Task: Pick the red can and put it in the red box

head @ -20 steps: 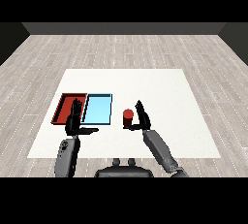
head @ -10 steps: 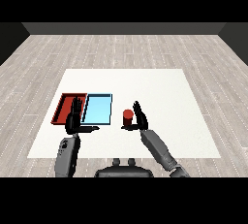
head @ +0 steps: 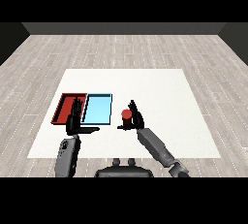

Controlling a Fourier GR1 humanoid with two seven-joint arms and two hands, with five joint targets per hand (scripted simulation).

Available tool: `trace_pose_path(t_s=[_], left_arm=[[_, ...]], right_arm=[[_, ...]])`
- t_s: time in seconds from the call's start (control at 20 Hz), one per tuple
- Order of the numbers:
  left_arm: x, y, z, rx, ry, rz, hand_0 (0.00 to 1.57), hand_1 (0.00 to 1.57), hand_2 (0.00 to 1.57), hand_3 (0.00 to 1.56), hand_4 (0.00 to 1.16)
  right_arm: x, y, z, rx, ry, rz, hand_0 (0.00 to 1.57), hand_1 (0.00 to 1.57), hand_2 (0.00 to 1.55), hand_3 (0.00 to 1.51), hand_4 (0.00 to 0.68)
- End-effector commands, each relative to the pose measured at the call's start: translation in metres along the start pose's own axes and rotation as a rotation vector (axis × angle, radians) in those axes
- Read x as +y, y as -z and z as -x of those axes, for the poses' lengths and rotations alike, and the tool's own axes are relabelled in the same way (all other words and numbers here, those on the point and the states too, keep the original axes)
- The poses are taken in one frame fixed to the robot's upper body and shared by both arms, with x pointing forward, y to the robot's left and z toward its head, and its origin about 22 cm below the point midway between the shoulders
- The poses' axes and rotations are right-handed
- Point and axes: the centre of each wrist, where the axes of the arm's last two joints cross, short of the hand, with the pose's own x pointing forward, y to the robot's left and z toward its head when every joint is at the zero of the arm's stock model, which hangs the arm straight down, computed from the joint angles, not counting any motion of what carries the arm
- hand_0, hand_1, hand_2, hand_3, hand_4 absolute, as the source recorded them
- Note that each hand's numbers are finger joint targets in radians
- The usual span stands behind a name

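Two trays lie side by side on the white table: the red tray on the outside and the light blue tray next to it. There is only the head view, so we go through it from left to right.

Our left hand stands upright near the front edge of the trays, fingers straight and thumb stuck out sideways, holding nothing.

The red can stands upright on the table, just to the right of the blue tray and well apart from the red one. Our right hand is right beside it, fingers straight up behind it and thumb reaching under its near side. It is spread wide and has not yet closed round the can.

We judge the can to be light, stiff and smooth, so it could slip or tip if nudged. We would take it round the middle of its side, fingers on one flank and thumb opposite, keeping it upright.
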Motion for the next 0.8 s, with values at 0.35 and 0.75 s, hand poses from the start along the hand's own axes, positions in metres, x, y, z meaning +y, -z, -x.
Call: trace_pose_path(t_s=[0.35,0.75], left_arm=[[0.006,-0.01,0.005,0.012,-0.025,-0.005,0.0,0.0,0.0,0.0,0.0],[0.011,-0.007,0.005,-0.009,0.003,-0.009,0.0,0.0,0.0,0.0,0.0]], right_arm=[[0.002,0.011,-0.003,0.018,-0.001,-0.011,0.0,0.0,0.0,0.0,0.0],[-0.011,0.005,0.0,0.098,-0.069,0.11,0.0,0.0,0.0,0.0,0.0]])
